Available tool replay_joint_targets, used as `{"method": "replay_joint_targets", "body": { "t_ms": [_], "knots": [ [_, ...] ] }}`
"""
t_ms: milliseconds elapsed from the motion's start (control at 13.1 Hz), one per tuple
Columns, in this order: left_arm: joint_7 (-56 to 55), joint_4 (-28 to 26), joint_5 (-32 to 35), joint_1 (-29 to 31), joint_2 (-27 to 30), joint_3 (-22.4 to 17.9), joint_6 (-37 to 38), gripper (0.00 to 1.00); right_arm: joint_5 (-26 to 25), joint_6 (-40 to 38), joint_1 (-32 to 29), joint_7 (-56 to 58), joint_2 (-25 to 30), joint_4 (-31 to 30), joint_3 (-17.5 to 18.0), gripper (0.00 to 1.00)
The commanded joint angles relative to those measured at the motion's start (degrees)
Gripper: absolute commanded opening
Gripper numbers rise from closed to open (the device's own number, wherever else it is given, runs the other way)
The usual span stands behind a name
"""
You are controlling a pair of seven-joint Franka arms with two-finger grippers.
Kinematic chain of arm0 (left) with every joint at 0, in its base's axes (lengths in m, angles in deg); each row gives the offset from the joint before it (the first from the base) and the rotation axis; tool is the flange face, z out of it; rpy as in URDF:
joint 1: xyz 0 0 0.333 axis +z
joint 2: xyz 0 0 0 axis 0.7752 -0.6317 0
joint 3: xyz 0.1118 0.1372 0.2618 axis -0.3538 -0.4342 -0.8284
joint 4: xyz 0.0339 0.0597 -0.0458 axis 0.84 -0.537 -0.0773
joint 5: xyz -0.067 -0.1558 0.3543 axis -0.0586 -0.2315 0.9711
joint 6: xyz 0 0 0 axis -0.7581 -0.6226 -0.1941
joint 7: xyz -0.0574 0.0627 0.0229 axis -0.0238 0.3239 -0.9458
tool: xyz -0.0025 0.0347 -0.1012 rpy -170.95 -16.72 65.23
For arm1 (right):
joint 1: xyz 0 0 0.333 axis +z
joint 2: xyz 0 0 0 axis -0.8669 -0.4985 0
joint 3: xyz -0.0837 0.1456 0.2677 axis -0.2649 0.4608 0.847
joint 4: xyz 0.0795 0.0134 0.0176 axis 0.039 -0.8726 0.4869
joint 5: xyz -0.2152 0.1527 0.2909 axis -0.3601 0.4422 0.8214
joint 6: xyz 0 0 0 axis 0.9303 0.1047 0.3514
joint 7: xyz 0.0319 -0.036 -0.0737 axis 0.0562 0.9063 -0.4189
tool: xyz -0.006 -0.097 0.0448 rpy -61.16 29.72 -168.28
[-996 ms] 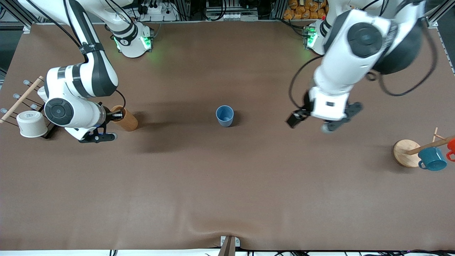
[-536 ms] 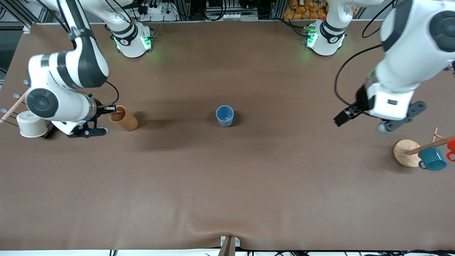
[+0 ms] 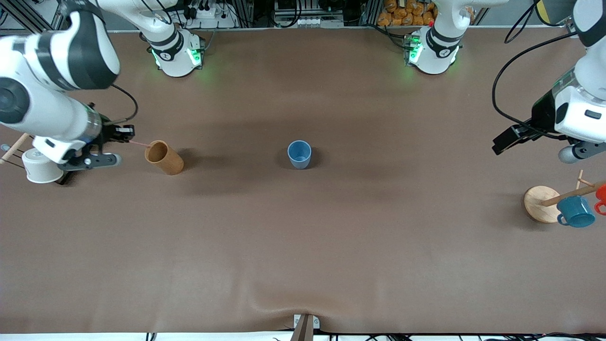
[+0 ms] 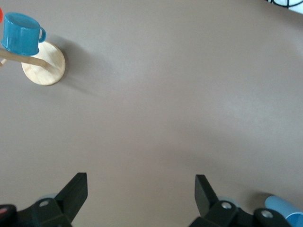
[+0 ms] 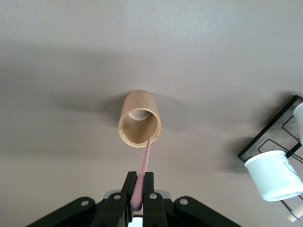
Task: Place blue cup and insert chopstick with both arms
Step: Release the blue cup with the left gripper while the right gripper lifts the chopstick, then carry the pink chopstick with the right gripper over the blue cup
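The blue cup (image 3: 299,154) stands upright at mid-table with nothing in it; it also shows at the edge of the left wrist view (image 4: 284,211). My right gripper (image 3: 125,134) is shut on the pale-pink chopstick (image 3: 139,142) over the table beside the brown cup (image 3: 164,157). In the right wrist view the chopstick (image 5: 144,165) runs from my gripper (image 5: 140,189) to the rim of the brown cup (image 5: 139,118). My left gripper (image 3: 503,143) is open and empty over the left arm's end of the table, its fingers (image 4: 75,189) wide apart.
A mug tree with a round wooden base (image 3: 539,203) carries a teal mug (image 3: 575,211) and a red mug (image 3: 601,195) at the left arm's end. A white cup (image 3: 41,166) on a black wire rack and a wooden rod (image 3: 16,142) sit at the right arm's end.
My right gripper has risen, still holding the chopstick at the brown cup. My left gripper has swung away from the blue cup toward the left arm's end.
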State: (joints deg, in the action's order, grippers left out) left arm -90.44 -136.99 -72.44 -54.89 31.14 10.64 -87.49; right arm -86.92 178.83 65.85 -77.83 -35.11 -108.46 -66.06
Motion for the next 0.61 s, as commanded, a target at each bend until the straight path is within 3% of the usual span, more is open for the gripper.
{"method": "replay_joint_targets", "body": {
  "t_ms": [0,306,536],
  "knots": [
    [4.97,-0.89,1.08,3.01,1.43,0.98,2.00,1.00,0.86,-2.15,-0.22,1.76,0.72,4.78,1.28,0.00],
    [10.69,-0.71,1.08,4.33,3.01,0.63,4.99,1.00,11.03,-0.05,2.59,1.41,0.20,6.91,1.29,0.00],
    [15.09,-0.71,1.08,5.74,3.02,0.63,5.17,1.00,13.68,4.25,6.97,0.01,-0.51,6.91,1.29,0.00]
  ]
}}
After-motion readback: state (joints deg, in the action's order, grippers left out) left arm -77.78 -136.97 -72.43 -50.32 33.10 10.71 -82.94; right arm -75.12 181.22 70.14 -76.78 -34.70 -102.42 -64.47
